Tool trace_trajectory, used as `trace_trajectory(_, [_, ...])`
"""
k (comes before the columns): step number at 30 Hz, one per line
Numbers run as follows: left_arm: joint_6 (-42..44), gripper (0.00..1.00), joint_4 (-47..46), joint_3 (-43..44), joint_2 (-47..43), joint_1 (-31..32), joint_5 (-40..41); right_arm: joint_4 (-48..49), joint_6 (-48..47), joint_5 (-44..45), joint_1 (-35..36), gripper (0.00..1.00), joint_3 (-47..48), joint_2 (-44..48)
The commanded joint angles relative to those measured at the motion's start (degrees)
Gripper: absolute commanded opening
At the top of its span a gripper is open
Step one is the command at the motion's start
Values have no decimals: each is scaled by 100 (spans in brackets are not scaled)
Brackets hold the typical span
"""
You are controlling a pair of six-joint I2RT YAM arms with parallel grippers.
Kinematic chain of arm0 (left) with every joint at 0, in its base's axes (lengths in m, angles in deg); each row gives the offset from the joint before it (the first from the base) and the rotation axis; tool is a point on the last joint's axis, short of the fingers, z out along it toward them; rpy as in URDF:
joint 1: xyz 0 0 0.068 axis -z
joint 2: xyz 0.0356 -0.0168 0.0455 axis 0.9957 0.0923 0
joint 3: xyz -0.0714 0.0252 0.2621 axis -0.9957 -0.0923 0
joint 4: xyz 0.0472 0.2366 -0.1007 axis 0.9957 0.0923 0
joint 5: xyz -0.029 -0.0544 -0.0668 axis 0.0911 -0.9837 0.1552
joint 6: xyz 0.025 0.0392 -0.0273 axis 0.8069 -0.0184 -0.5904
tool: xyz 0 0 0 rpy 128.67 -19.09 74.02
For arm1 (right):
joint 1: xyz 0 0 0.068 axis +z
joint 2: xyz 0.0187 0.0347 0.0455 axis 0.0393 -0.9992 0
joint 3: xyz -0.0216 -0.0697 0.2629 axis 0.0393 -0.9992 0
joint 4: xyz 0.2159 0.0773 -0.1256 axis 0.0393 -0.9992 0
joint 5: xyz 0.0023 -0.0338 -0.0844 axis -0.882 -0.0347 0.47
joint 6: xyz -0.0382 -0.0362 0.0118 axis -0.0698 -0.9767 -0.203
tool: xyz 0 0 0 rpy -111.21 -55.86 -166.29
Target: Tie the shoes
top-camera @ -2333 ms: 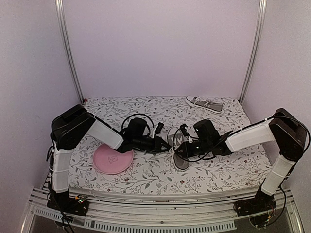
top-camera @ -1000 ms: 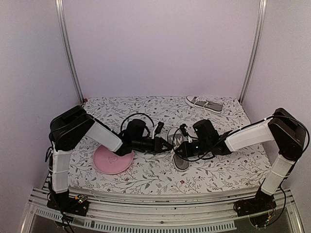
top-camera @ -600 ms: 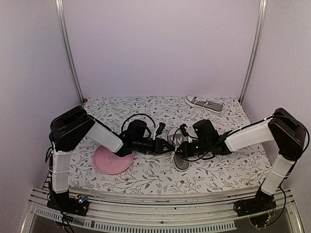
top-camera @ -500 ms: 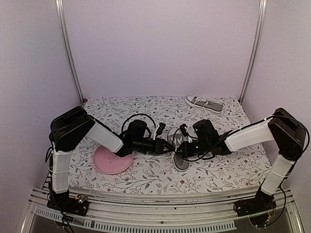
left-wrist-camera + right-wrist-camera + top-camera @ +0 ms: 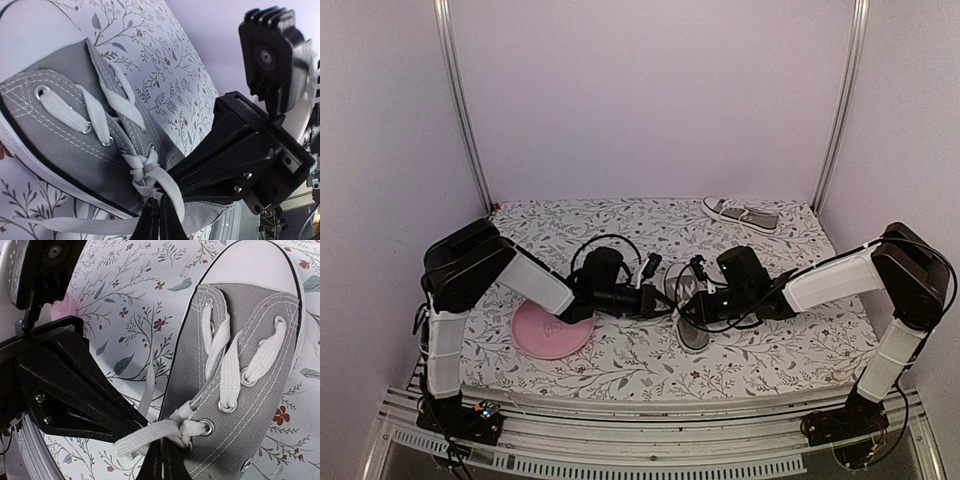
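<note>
WALLS: back wall (image 5: 650, 100) and side walls (image 5: 370, 150) plain pale lilac, matte | FRAME: aluminium left upright (image 5: 460, 100) and right upright (image 5: 840, 100) at rear corners | TABLE: tabletop (image 5: 620, 362) covered in white cloth, grey foliage and small red flower print | FRONT: slotted aluminium rail (image 5: 650, 455) along near edge | LIGHT: even, diffuse, soft shadows

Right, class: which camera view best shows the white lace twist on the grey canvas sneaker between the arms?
Left wrist: the white lace twist looks largest, strands distinct. Right wrist shows it smaller, by an eyelet. Top external shows just the two ends of the grey canvas sneaker.
</note>
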Motion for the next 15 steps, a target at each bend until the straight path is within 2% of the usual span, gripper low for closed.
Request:
trace_trajectory(1, [-38,0,-226,-20,-217,45,62,-106,44,208,20,3,43,145])
trace_trajectory(5, [-201,0,-372,-118,-256,-8,165,-175,35,302,16,10,-21,420])
trace_trajectory(11, [-360,0,-429,-160,-272,-44,258,-378,-179,384,35,38,-149,1005])
trace_trajectory(15, [-443,0,-413,-220,-316,-64,387,-744,-532,826,321,46,-88,1254])
